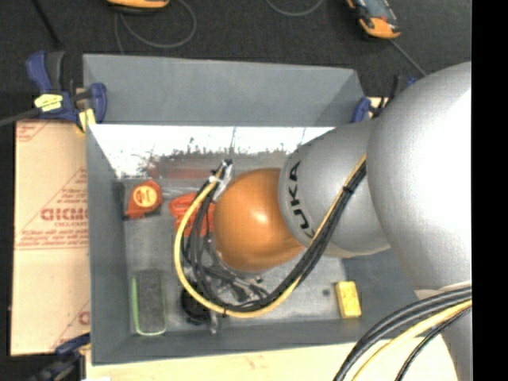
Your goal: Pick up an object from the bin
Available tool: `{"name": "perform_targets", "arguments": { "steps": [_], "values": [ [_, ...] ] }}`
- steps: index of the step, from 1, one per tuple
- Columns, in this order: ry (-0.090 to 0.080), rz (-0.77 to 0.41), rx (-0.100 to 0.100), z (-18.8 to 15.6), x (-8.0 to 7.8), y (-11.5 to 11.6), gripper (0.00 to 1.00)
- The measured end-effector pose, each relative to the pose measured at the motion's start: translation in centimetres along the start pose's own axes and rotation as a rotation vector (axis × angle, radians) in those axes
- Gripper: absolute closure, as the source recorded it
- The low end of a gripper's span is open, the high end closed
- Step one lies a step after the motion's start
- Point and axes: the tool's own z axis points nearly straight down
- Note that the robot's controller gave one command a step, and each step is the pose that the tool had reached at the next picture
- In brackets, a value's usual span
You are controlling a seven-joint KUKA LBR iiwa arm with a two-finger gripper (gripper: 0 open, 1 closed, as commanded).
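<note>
Hovering low near bin's (107, 244) front wall, gripper (198, 305) sits just beside grey-green oblong pad (149, 302) in front-left corner, so that's the likeliest pick. Can't tell how open it is or whether it's got anything. Risks imo: closing on nothing, pad wedging into corner, cables (186, 236) snagging red thing (184, 207) beside them.

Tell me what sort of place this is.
Probably a robotics lab's grasping test cell: a KUKA arm reaches into a grey metal bin holding small loose things, such as an orange tape measure and a yellow block.
</note>
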Motion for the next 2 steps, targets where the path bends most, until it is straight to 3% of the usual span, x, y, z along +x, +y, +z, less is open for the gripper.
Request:
{"name": "perform_targets", "arguments": {
  "steps": [2],
  "values": [
    [0.01, 0.002, -0.001, -1.75, 0.08, 0.0, 1.0]
  ]
}}
